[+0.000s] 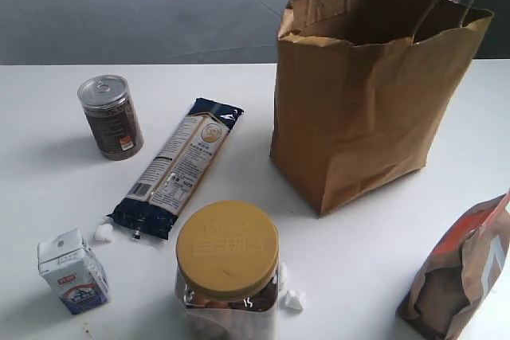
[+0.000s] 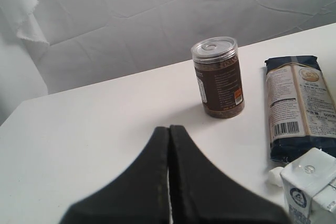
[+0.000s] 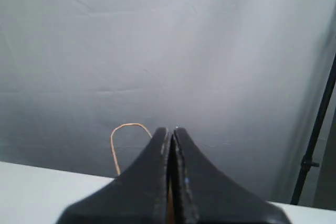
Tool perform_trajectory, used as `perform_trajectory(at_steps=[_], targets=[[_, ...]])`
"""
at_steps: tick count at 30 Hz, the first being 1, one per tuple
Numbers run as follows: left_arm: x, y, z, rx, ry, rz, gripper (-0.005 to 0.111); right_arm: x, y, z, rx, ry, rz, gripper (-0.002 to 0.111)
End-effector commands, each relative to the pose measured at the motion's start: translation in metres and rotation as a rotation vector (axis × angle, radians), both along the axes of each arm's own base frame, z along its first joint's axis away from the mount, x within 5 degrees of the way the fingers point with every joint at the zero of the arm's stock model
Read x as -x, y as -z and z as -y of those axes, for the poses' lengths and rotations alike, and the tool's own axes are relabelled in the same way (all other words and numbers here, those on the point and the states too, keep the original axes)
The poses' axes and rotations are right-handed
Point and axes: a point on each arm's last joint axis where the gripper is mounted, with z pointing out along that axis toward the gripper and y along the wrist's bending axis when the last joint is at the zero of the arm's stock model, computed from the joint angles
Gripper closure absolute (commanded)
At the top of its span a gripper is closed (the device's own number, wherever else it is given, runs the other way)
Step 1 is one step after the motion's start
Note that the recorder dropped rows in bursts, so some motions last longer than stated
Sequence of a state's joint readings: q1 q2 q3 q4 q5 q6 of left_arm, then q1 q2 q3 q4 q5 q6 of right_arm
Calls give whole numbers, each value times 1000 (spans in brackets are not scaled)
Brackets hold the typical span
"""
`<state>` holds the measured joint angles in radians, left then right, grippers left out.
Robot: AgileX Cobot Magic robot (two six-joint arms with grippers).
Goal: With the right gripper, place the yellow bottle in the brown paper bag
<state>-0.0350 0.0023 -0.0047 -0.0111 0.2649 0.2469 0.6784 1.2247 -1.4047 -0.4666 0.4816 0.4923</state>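
The brown paper bag (image 1: 362, 109) stands upright and open-mouthed at the back right of the white table. The yellow bottle shows in no view; it is hidden or out of frame. Neither gripper appears in the exterior view. My right gripper (image 3: 169, 129) is shut with nothing between its fingers and faces the grey backdrop, with one paper-cord handle (image 3: 113, 140) of the bag curving up just beside it. My left gripper (image 2: 169, 128) is shut and empty, held low over the table's left side.
A brown can (image 1: 111, 117), a dark pasta packet (image 1: 179, 166), a wide jar with a yellow lid (image 1: 227, 264), a small milk carton (image 1: 72, 270) and a brown-and-orange pouch (image 1: 466, 276) lie on the table. A black stand pole (image 3: 315, 135) rises behind.
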Motion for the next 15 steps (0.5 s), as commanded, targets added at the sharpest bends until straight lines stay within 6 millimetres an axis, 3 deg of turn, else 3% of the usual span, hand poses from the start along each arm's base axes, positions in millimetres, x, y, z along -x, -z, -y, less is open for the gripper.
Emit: perform_trajectory(at_steps=[1, 7, 10, 15], targets=[[0, 1, 0, 8, 3, 2, 107, 28, -23, 27, 13, 28, 73, 108], [0, 1, 0, 8, 3, 2, 107, 56, -14, 61, 88, 119, 42, 108], [0, 1, 0, 8, 3, 2, 107, 65, 9, 68, 86, 128, 15, 108], [0, 1, 0, 8, 3, 2, 107, 70, 63, 69, 72, 110, -91, 108]])
